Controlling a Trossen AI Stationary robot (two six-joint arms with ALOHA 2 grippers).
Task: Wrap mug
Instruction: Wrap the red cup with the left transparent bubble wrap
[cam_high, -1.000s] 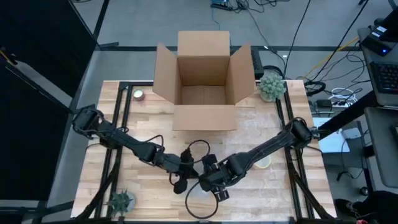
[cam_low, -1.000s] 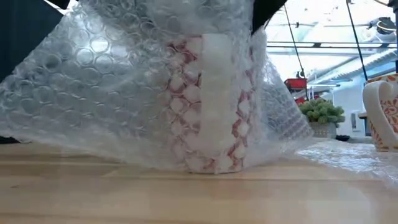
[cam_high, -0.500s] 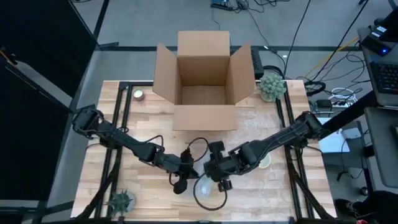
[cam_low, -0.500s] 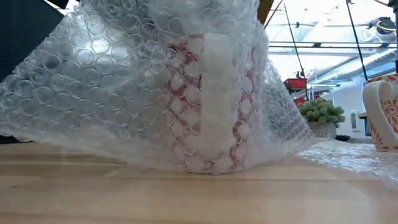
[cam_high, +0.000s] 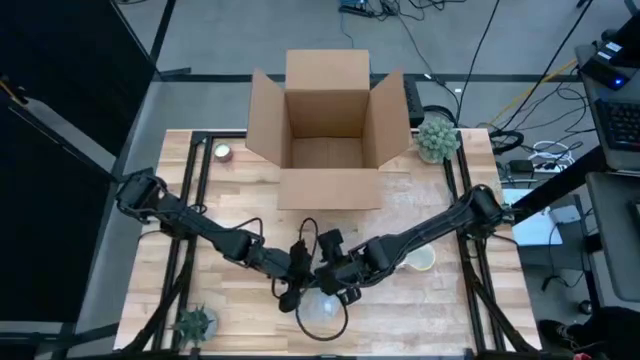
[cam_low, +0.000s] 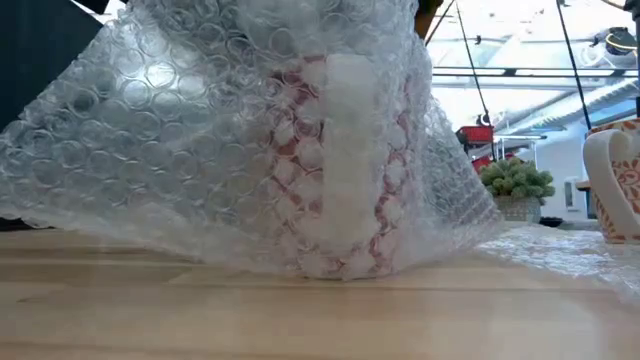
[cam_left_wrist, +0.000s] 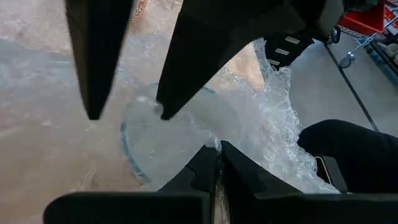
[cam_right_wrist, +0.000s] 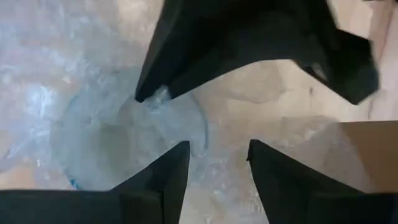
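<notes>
Two grippers over mug

Your left claw at frame bottom, fingers pinched together on bubble wrap. Wrap spreads clear and crinkled over pale wooden surface. Under it, round mug rim shows as faint blue-edged circle. Right claw hangs over mug, two dark fingers spread apart, tips near rim. Beyond surface edge: grey floor, dark rounded shape, red cart on wheels.
</notes>
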